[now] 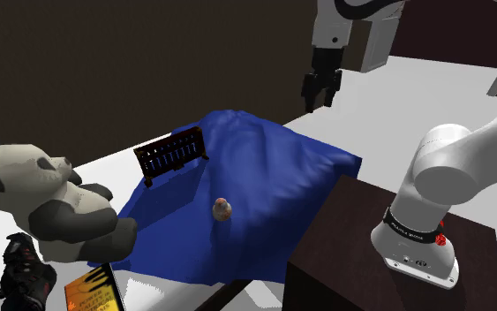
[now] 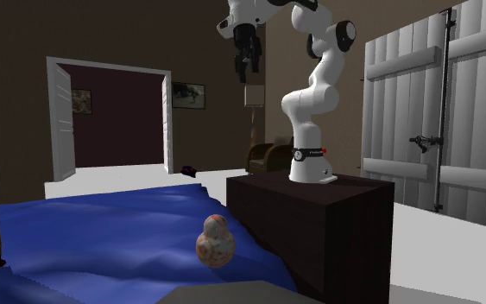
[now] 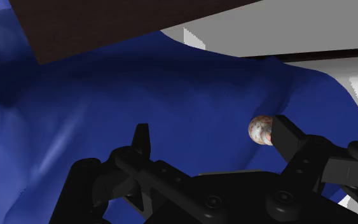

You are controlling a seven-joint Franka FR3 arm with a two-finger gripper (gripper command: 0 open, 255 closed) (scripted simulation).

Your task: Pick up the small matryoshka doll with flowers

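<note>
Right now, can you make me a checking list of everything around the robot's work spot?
Surface: rumpled blue cloth, spread beside the dark stand.
Job's things: small patterned doll, sitting on the cloth, apart from the gripper.
Clutter: panda toy, dark rack, black shoe, orange-and-black box.
Grippers: gripper open, high above the cloth, holding nothing.
Cables: nothing seen.
Surroundings: open doorway, white plank shutters.
</note>
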